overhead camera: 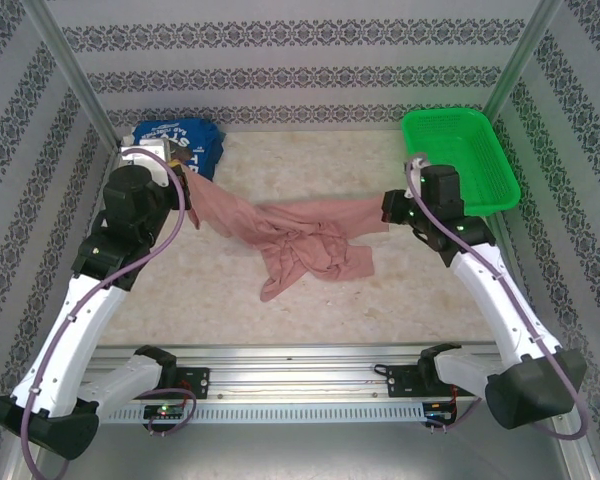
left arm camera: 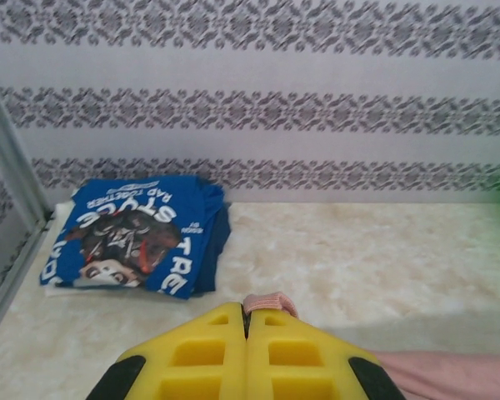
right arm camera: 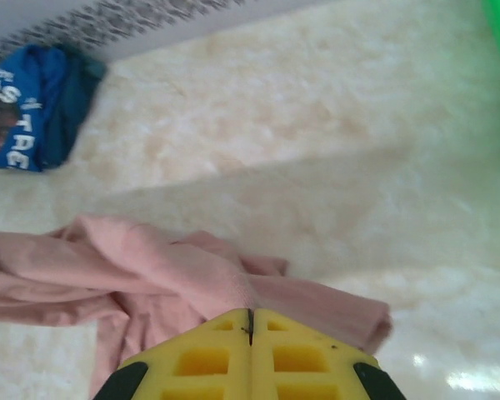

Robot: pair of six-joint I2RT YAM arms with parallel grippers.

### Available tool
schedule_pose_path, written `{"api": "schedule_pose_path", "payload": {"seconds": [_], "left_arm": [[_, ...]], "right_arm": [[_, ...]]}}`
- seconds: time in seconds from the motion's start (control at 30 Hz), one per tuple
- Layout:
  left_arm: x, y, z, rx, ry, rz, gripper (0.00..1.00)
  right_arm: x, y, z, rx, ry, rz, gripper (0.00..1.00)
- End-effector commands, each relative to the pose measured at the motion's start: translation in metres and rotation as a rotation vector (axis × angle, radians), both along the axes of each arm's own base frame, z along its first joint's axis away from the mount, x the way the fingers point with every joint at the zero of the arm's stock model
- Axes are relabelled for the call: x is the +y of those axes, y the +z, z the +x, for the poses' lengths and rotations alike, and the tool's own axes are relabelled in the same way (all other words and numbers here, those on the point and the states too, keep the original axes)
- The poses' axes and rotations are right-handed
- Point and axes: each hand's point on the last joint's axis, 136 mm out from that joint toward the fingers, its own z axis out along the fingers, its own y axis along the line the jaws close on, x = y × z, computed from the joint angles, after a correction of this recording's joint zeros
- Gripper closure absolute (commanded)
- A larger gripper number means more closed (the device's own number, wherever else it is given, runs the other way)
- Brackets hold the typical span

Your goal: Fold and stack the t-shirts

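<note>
White walls (overhead camera: 300,55) on three sides, banded with grey floral stripes. Cream marbled tabletop (overhead camera: 310,165), faintly glossy (glints in right wrist view). Silver metal corner posts (overhead camera: 80,92); aluminium rail (overhead camera: 300,365) along near edge.

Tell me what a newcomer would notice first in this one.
The pink t-shirt is strung across the middle of the table: the left gripper pinches one end, the right gripper the other, and its crumpled middle lies on the surface. A folded blue t-shirt lies in the far left corner, a green basket at the far right.
</note>
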Motion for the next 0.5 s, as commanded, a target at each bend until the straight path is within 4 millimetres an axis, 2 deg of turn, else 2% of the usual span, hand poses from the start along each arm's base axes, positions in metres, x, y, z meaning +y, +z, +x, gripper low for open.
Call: {"api": "schedule_pose_path", "payload": {"seconds": [0.0,0.1,0.2,0.3,0.43,0.47], "left_arm": [[0.018,0.021,-0.01,-0.068,0.066,0.015,1.0],[0.021,0.019,-0.008,-0.064,0.082,0.03,1.0],[0.024,0.009,0.004,-0.038,0.094,0.039,1.0],[0.036,0.001,0.025,-0.036,0.131,0.032,1.0],[0.072,0.008,0.057,-0.058,0.234,0.03,1.0],[0.086,0.011,0.063,-0.066,0.275,0.039,1.0]], "right_arm": [[-0.01,0.028,-0.003,-0.061,-0.005,0.067,1.0],[0.005,0.037,0.008,-0.059,0.058,0.097,1.0],[0.025,0.033,0.033,-0.044,0.097,0.086,1.0],[0.043,0.041,0.071,-0.098,0.113,0.105,1.0],[0.054,0.068,0.136,-0.239,0.069,0.148,1.0],[0.052,0.068,0.155,-0.248,0.025,0.165,0.88]]}}
